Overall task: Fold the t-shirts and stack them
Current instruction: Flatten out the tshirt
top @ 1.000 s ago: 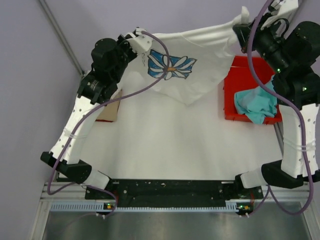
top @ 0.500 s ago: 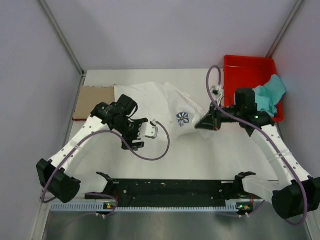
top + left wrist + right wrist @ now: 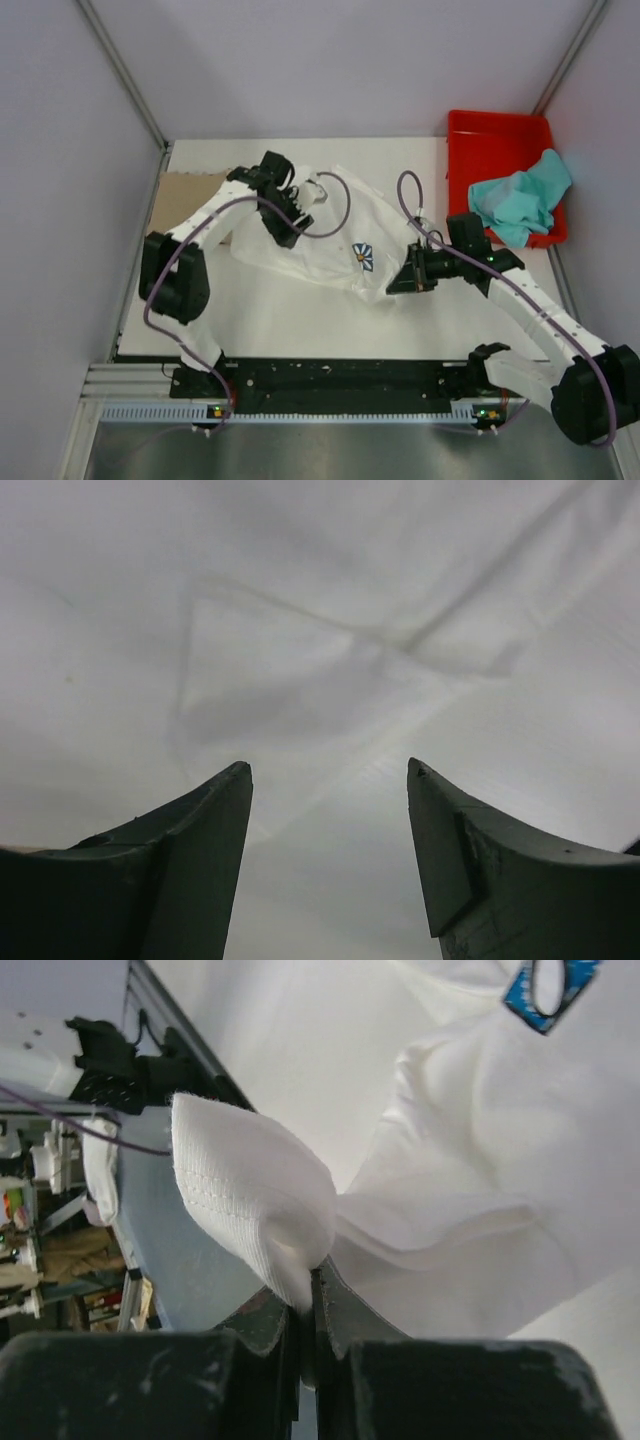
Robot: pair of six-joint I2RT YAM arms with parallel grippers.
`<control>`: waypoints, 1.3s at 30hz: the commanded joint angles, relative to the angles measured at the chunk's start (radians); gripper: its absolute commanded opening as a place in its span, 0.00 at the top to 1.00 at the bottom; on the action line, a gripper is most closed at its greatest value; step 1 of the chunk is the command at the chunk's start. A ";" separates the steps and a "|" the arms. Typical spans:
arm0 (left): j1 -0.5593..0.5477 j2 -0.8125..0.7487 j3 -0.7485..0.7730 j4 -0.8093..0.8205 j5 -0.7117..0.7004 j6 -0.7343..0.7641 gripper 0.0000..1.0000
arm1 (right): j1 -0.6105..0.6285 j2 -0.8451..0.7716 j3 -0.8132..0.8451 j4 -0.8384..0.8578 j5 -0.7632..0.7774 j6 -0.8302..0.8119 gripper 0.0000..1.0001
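As the white t-shirt [image 3: 320, 245] lies rumpled across the middle of the table [image 3: 300, 325], we record its daisy print [image 3: 363, 256] facing up toward the shirt's right side. R gripper [image 3: 308, 1282]: jaws pinched tight on a hemmed edge of that shirt at its near-right corner, cloth bunched above the fingers. L gripper [image 3: 330, 770]: jaws spread wide, nothing between them, pointed at the shirt's far-left part; contact w/ cloth we cannot confirm. Teal t-shirt [image 3: 520, 200] sits bunched in the red bin [image 3: 500, 125] at far right, draped over its rim. Tan cardboard [image 3: 185, 190] lies flat at the left edge, partly under the L arm [image 3: 200, 225].
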 commanded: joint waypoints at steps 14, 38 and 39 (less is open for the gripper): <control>0.011 0.486 0.357 0.196 -0.182 -0.467 0.50 | -0.013 0.126 0.003 0.046 0.298 0.039 1.00; 0.016 0.370 0.259 0.157 -0.133 -0.438 1.00 | -0.075 0.105 0.074 0.002 0.285 0.013 1.00; 0.020 0.327 0.248 0.163 -0.140 -0.435 1.00 | -0.086 0.097 0.081 -0.003 0.295 0.012 1.00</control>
